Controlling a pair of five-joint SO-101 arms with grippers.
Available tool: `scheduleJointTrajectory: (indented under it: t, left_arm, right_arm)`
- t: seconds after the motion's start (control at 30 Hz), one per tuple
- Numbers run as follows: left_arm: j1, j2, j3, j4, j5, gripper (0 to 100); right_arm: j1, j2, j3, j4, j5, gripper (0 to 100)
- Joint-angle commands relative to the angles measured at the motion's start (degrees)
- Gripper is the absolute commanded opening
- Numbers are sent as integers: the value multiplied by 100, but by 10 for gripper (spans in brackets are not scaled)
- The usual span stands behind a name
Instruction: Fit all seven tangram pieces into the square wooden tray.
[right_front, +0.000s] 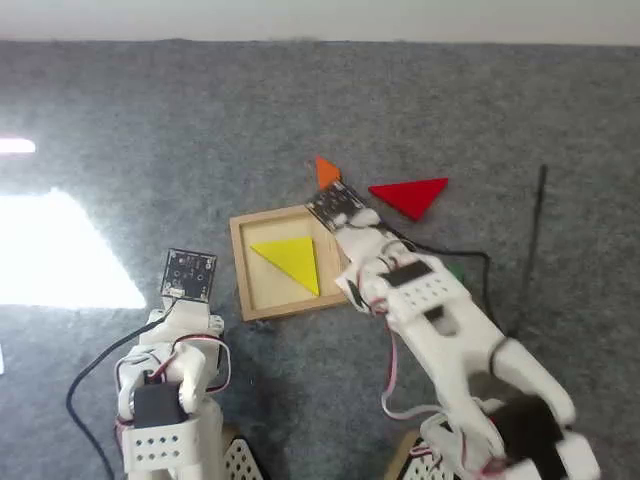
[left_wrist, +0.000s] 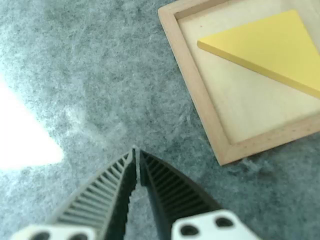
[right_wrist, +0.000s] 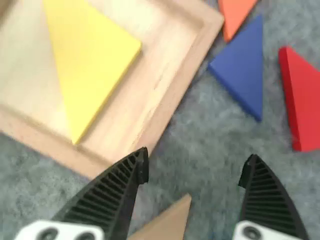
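Grey felt desk (right_front: 420, 90) carries the square wooden tray (right_front: 239, 268) at centre. Right gripper (right_wrist: 196, 167), jaws spread, hangs over the felt just outside the tray's 3 o'clock rim. Left gripper (left_wrist: 137, 152), jaws pressed together and holding nothing, sits over the felt off the tray's 8 o'clock corner. Yellow triangle (right_front: 293, 258) lies flat inside the tray. Red triangle (right_front: 410, 196) lies on the felt at 2 o'clock from the tray. Blue triangle (right_wrist: 243, 70) lies between the red triangle and the orange piece (right_front: 326, 172), which is at 1 o'clock.

Harsh white glare (right_front: 60, 250) blows out a patch of grey felt (right_front: 200, 110); elsewhere even light
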Motion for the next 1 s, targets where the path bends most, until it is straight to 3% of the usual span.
scheduleJointTrajectory:
  t: [0.0,0.2,0.33,0.57,0.97]
  left_arm:
    - [26,-114,-84,26,-26,13]
    - [26,-114,-84,26,-26,13]
    - [26,-114,-84,26,-26,13]
    - [26,-114,-84,26,-26,13]
    - [26,-114,-84,26,-26,13]
  right_arm:
    - [-40,435,-941,242,-132,296]
    - [-66,1270,-1574,303,-158,296]
    - [-479,1692,-1653,286,-114,296]
    - [-1200,1727,-1741,435,-141,296]
    - [-1657,1780,-2338,418,-484,296]
